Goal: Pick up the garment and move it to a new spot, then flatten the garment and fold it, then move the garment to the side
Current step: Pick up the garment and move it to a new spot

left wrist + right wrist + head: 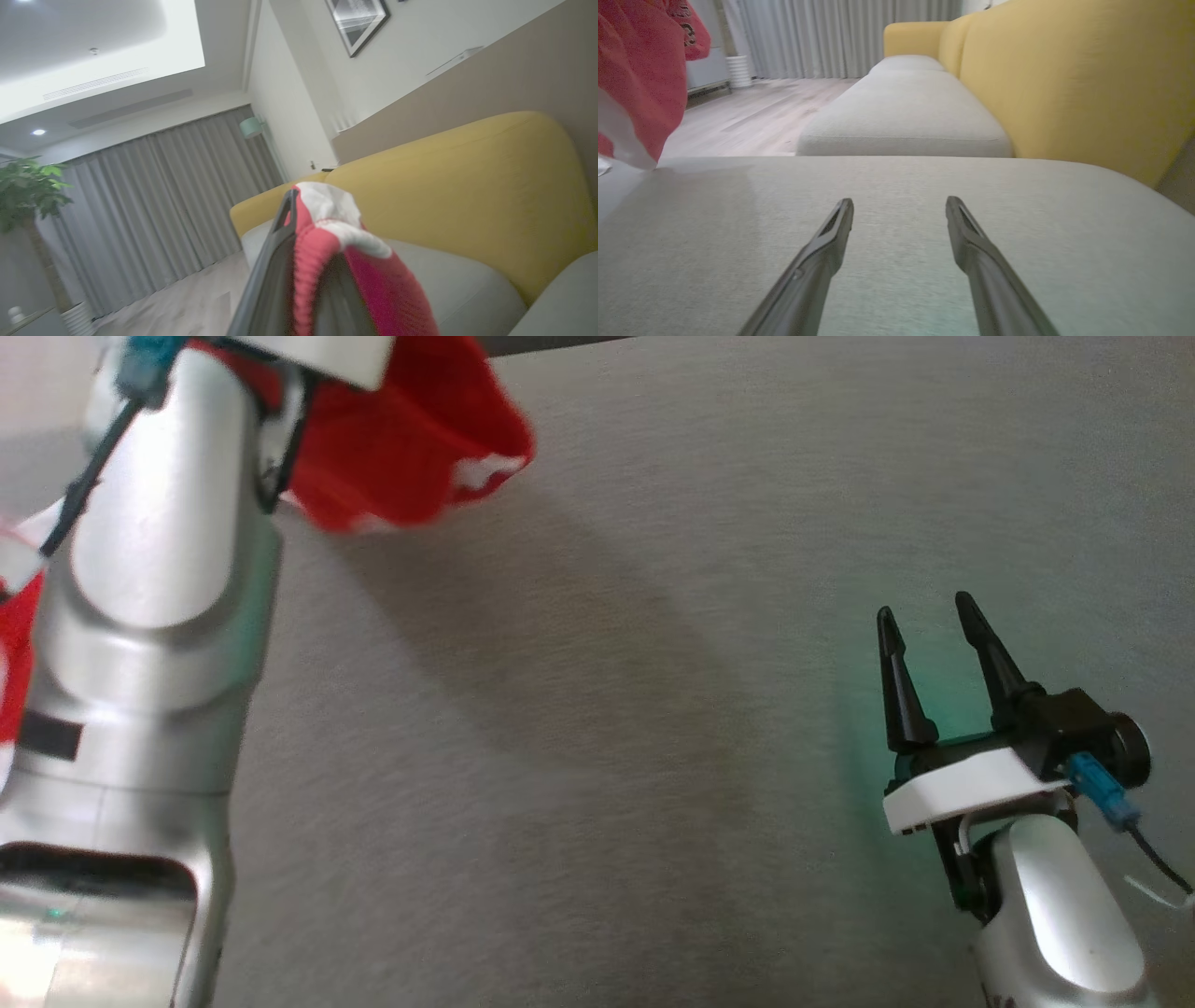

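One pinch carries everything: with the left gripper (299, 210) fingers clenched on the red-and-white knitted garment (401, 439) hanging over the grey fabric sofa seat (653, 756), travel fast and high, keeping the right gripper (924, 611), fingers spread and empty, ready to assist.

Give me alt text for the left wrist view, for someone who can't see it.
The left gripper, jaws shut on a red-and-white garment, faces a yellow sofa. Grey curtains and a plant are at the left.
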You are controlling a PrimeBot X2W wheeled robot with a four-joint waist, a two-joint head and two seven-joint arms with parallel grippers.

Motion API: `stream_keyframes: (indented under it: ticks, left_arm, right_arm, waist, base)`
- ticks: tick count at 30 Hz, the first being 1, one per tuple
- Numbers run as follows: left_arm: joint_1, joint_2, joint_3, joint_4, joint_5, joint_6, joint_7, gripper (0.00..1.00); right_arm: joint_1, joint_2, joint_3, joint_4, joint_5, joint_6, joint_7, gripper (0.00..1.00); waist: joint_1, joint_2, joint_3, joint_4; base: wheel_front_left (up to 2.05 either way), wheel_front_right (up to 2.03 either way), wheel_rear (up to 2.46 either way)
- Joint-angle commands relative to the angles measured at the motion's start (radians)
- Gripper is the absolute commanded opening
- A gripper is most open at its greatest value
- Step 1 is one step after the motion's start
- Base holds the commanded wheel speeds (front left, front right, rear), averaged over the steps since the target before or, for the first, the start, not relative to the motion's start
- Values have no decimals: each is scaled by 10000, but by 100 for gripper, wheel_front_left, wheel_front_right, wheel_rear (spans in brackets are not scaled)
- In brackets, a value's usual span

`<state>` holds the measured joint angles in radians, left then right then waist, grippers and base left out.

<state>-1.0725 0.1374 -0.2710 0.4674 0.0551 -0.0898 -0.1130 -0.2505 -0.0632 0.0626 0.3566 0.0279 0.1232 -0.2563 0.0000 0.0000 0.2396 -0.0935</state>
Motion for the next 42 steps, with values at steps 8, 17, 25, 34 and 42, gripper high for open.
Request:
stream_keyframes:
  ticks: [8, 17, 25, 34, 42]
  left_arm:
    - [-895, -254, -169, -111, -566, -211, 453, 0]
    - [1538, -364, -353, 1992, -1440, -259, -208, 5]
    - [4420, -648, -97, 3437, -1917, 787, -1464, 100]
    - [8551, -862, 341, -694, -2519, 1407, -1485, 100]
    - [11547, -869, 502, -4002, -2422, 2422, -1486, 100]
  right_arm:
    - [10, 125, 369, -334, 775, 75, -55, 100]
    - [-12, 128, 980, -324, 1476, 75, -55, 100]
    - [220, 128, 1071, -95, 1428, 75, -55, 100]
    - [1061, 129, 744, -70, 983, 75, -55, 100]
    - [2431, 129, 679, -778, 1084, 75, -55, 100]
  waist:
    - [0, 0, -473, -2579]
    - [0, 0, 83, -2961]
    - [0, 0, -69, -2192]
    - [0, 0, -1287, -706]
    - [0, 0, -2568, 118]
  base:
    - [0, 0, 0]
    - [0, 0, 0]
    - [0, 0, 0]
    - [0, 0, 0]
    - [0, 0, 0]
